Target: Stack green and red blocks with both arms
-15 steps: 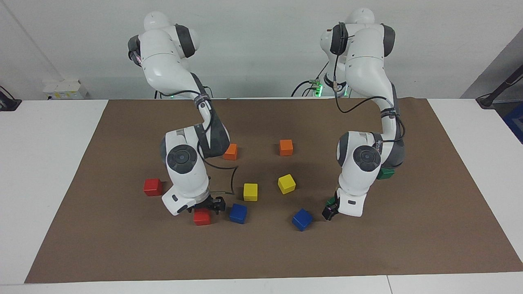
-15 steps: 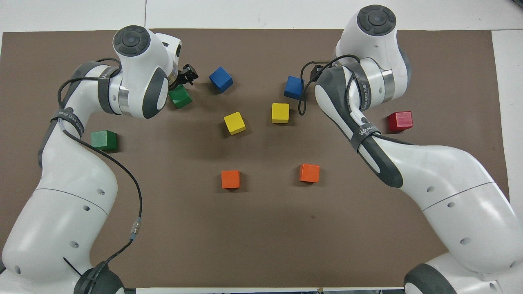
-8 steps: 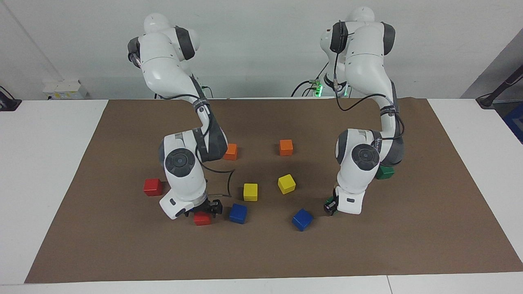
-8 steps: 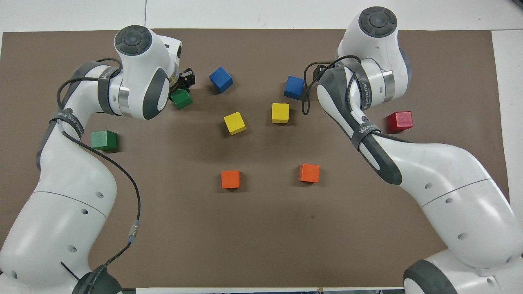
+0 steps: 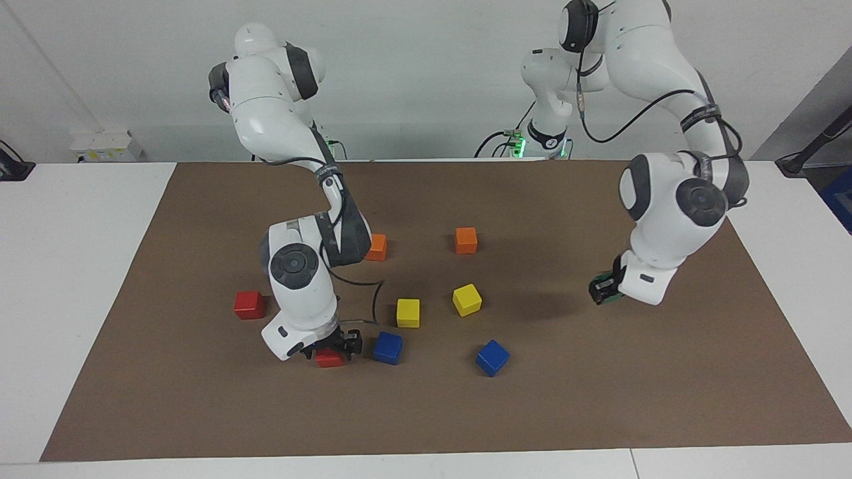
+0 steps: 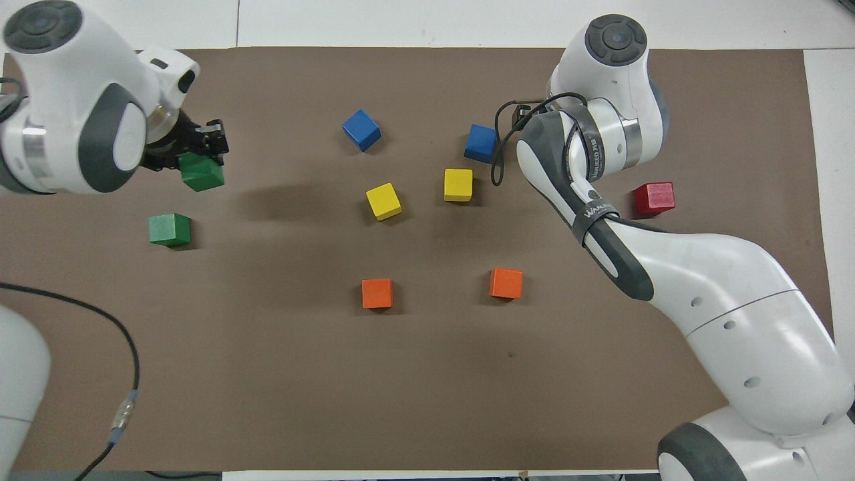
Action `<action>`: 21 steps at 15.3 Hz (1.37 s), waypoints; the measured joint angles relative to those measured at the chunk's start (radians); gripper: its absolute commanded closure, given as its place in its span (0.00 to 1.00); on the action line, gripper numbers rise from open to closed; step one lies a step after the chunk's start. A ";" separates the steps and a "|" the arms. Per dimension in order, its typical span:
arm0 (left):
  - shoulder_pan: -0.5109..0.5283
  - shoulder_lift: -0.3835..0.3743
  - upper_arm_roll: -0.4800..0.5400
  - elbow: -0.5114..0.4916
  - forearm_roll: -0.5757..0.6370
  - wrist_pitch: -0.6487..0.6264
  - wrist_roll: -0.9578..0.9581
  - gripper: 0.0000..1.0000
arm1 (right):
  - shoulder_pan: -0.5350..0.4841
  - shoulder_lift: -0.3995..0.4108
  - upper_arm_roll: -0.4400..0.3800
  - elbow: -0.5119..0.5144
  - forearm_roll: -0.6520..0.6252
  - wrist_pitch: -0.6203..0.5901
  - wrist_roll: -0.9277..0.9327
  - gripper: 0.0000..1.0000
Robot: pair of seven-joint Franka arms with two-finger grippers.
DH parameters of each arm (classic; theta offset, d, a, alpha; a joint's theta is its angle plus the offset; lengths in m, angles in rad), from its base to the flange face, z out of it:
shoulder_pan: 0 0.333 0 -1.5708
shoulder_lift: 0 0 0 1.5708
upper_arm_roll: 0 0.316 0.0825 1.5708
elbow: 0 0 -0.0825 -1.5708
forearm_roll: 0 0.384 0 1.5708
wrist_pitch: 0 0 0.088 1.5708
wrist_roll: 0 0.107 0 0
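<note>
Green block (image 6: 200,174) pinched in left gripper (image 6: 200,157), aloft over mat (image 6: 427,387) near second green block (image 6: 169,229); right gripper (image 5: 331,347) down at red block (image 5: 329,359) beside blue block (image 5: 387,348), grip impossible to tell; other red block (image 5: 249,305) toward right arm's end.

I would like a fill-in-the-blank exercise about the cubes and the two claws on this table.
The left claw holds a green cube in the ___. The right claw is down at a red cube; the other red cube lies nearer to the ___. The brown mat carries ___ orange cubes.
Missing words: air; robots; two.
</note>
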 measured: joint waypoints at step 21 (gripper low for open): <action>0.123 -0.146 0.000 -0.388 -0.001 0.318 0.383 1.00 | -0.162 -0.271 -0.001 -0.167 0.000 -0.249 -0.324 1.00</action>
